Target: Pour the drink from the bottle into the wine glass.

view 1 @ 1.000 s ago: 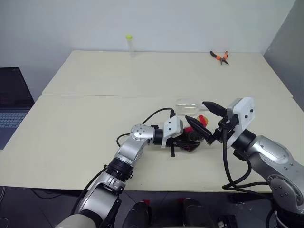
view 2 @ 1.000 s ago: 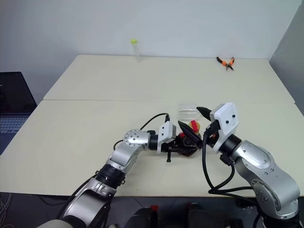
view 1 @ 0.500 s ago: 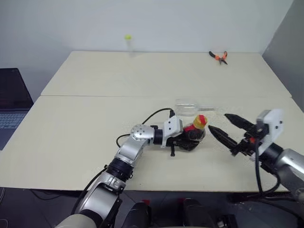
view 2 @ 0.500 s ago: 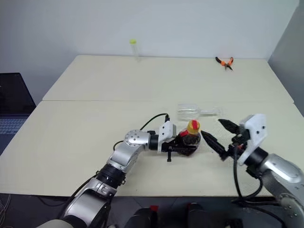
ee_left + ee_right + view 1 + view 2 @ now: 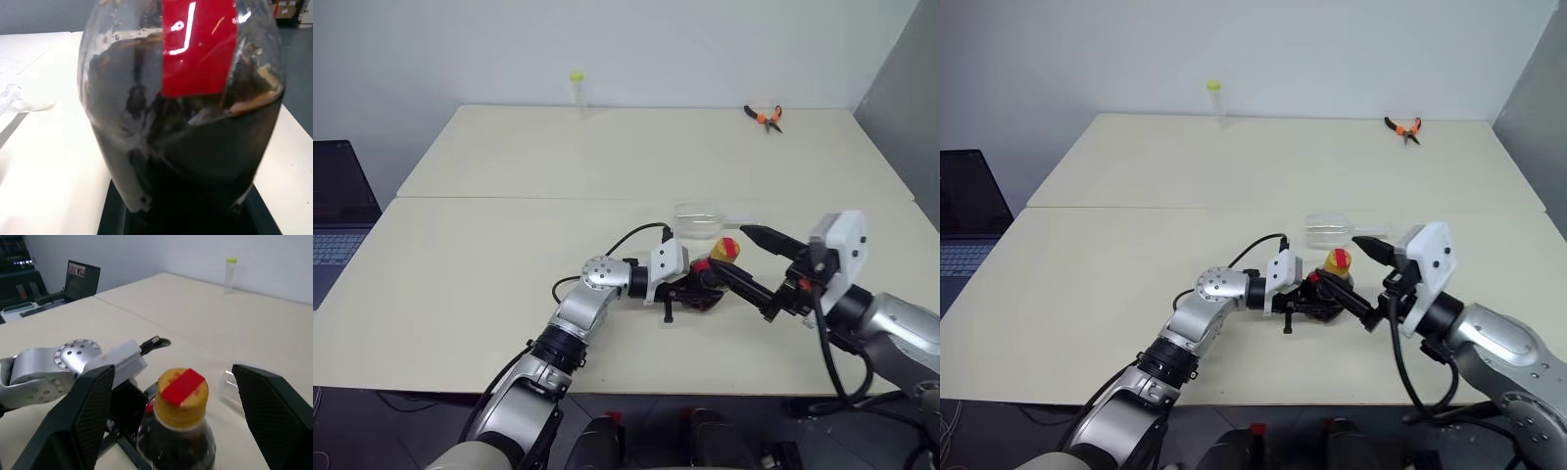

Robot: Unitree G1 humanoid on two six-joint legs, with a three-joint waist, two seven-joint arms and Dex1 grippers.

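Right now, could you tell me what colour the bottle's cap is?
Yellow, with a red strip across it; the cap shows best in the right wrist view.

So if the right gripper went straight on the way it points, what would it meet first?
Probably the yellow cap of the small clear plastic bottle, between the right gripper's open fingers; depth is unclear.

The bottle [image 5: 717, 266] stands upright near the table's [image 5: 489, 245] front edge, right of centre, clamped by the left gripper [image 5: 698, 285] reaching in from the left. The right gripper [image 5: 1367, 281] sits just right of it, fingers spread either side of the cap. The glass [image 5: 703, 219] lies on its side just behind the bottle; a tube [image 5: 578, 91] and pliers [image 5: 766, 117] lie far back, a laptop [image 5: 337, 211] off the table's left.
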